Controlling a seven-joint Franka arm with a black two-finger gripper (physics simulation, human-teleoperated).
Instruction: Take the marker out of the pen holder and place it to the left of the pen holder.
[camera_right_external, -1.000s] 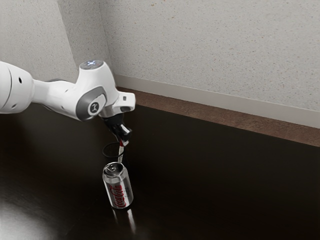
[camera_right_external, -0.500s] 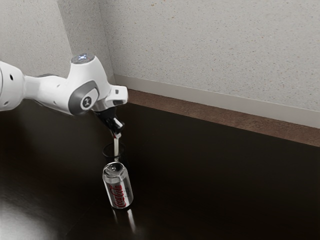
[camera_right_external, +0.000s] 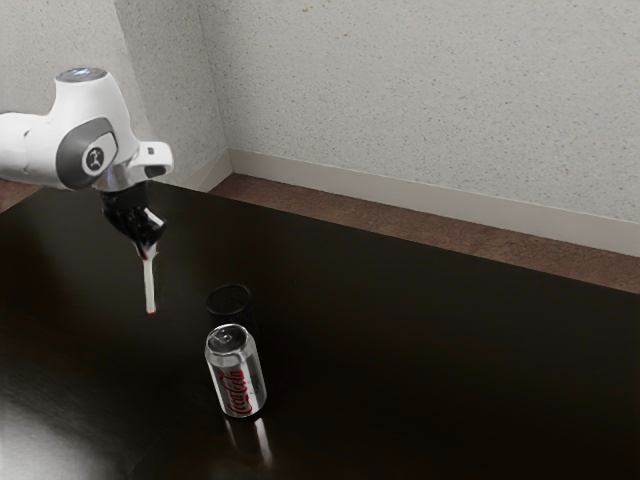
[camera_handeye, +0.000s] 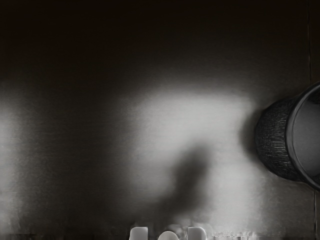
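Exterior view: jaws clamped on marker over glossy dark table, speckled wall beyond.

Exterior view sidelong from above, farther back — wrist view close, probably downward — pen holder in both.

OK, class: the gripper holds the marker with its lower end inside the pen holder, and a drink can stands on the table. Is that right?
Not quite: the marker hangs with its lower end outside the pen holder, as the exterior view shows. The gripper does hold it, and the drink can stands on the table.
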